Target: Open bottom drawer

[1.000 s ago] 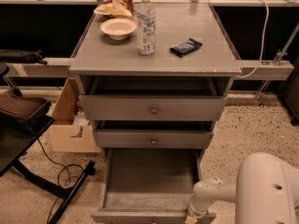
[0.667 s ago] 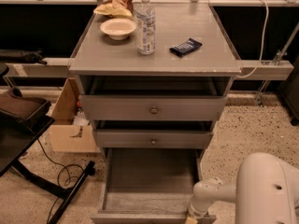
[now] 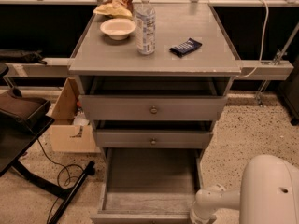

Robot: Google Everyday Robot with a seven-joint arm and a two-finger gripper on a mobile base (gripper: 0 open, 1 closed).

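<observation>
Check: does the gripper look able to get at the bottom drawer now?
Probably yes. The gripper sits at the picture's bottom edge, beside the front right corner of the bottom drawer, which stands pulled far out, and nothing shows between them.

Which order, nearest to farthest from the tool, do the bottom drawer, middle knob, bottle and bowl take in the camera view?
Tool: bottom edge, right of centre.
1. Bottom drawer: beside it, open.
2. Middle knob: above the drawer.
3. Bottle: on top, centre.
4. Bowl: on top, left.
</observation>
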